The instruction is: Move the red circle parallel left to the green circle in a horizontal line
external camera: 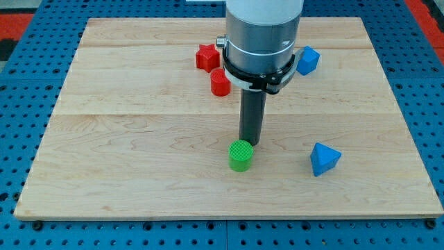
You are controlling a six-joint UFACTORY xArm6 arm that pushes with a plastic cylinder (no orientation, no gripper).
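The dark rod hangs straight from a brushed metal collar under the white arm housing, and my tip [248, 142] rests on the board just above the green circle [241, 155], close enough that contact cannot be confirmed or ruled out; the rod grips nothing, being a plain pusher. The green circle is a short cylinder with a finely ribbed top face. The red circle [220, 82], a smooth short cylinder, sits toward the view's top, well apart from the green one and just below the red star [206, 57]. A blue faceted block [307, 60] lies at the view's upper right, and a blue pyramid-like block [324, 159] to the right of the green circle. The wooden board [125, 139] shows pale planks with visible grain, laid on a blue perforated table [28, 104]. No legible writing appears.
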